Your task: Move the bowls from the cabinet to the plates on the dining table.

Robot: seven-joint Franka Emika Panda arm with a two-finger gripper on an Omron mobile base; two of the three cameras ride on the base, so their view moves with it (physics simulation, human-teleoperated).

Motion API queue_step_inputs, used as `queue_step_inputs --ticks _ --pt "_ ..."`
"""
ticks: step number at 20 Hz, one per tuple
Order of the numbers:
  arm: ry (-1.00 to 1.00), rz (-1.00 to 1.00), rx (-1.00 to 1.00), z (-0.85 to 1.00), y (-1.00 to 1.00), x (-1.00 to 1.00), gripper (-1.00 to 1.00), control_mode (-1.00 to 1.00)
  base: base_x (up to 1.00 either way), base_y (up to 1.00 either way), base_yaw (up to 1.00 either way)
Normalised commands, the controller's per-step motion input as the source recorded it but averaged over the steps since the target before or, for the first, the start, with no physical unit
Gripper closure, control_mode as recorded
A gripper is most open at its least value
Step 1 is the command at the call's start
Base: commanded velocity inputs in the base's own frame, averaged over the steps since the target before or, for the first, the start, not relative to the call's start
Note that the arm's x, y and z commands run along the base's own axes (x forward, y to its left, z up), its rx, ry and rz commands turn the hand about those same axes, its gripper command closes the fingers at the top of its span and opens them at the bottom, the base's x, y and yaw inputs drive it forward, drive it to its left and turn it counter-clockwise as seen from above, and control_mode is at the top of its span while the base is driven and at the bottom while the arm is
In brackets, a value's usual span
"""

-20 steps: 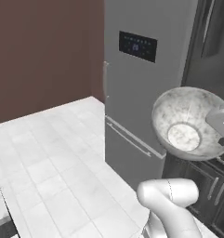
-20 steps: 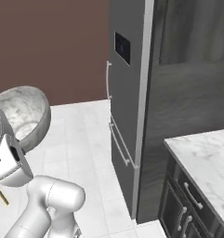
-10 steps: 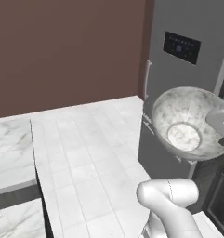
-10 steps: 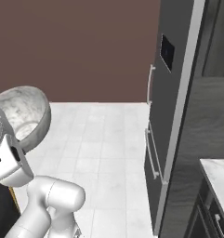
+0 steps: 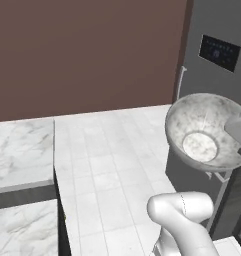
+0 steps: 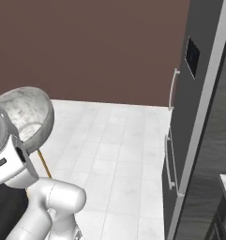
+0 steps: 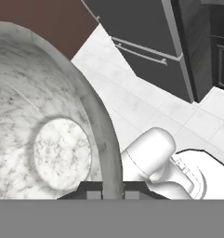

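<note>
A deep grey-white marbled bowl (image 5: 204,132) hangs in the air, tilted with its opening toward the left base camera. My gripper (image 5: 238,144) is shut on its right rim. In the right base view the bowl (image 6: 26,116) sits at the far left above the hand, gripper (image 6: 12,137) pinching its edge. In the hand view the bowl (image 7: 48,139) covers the left half and the gripper (image 7: 106,193) clamps its rim between the fingertips. A corner of the dining table (image 5: 17,150), white veined marble, shows at the left. The cabinet and the plates are out of view.
A tall dark grey fridge (image 5: 219,50) with a small display panel and long silver handles (image 6: 173,89) stands on the right. A brown wall (image 5: 87,50) closes the back. White tiled floor (image 5: 112,165) lies between the marble top and the fridge.
The whole picture has swung: the base has turned, so the fridge slid to the right and the marble top came in at the left. The bowl stays held the same way.
</note>
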Motion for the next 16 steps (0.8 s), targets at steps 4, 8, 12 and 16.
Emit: queue_step_inputs --ticks 4,8,12,16 --pt "0.0 0.0 0.0 0.0 0.0 0.0 1.0 1.0 0.0 0.0 0.0" --pt "0.0 0.0 0.0 0.0 0.0 0.0 1.0 1.0 0.09 0.0 0.0" --pt "0.0 0.0 0.0 0.0 0.0 0.0 1.0 1.0 0.54 0.0 0.0" --pt "0.0 0.0 0.0 0.0 0.0 0.0 1.0 1.0 0.73 0.0 0.0"
